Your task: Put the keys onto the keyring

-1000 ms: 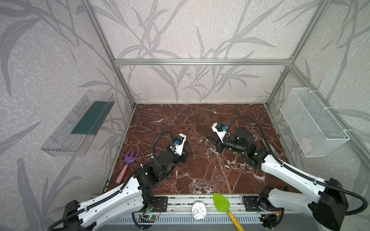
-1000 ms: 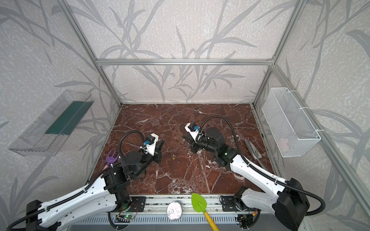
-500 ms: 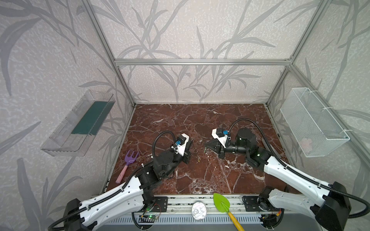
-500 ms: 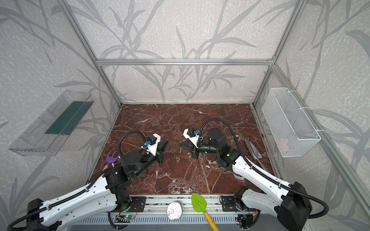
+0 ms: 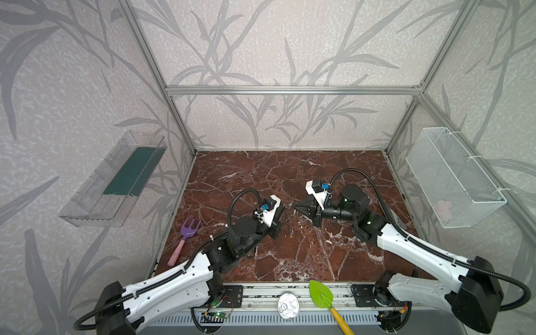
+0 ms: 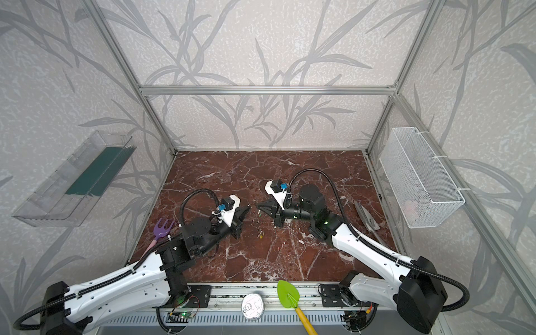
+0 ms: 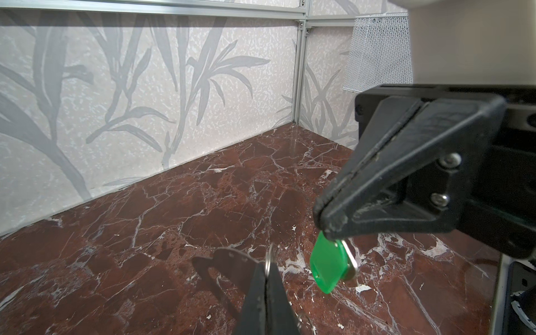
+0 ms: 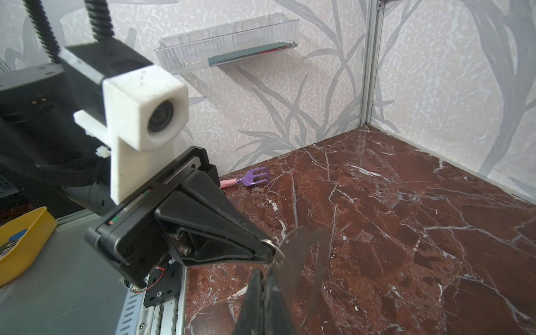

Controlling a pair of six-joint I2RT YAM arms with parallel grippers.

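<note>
Facing: left tool (image 6: 247, 208), right tool (image 6: 259, 206) (near)

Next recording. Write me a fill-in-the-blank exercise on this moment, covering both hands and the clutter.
1. The right hand pinches the small silvery key, whose oblong plastic tag is ___.
2. The left hand is ___ on a thin metal ring.
3. The purple fork-shaped toy with a pink handle lies on the red marble table beside the ___ arm.
4. The leaf-shaped green toy shovel on the front rail has a ___ handle.
Missing words: green; shut; left; yellow.
</note>
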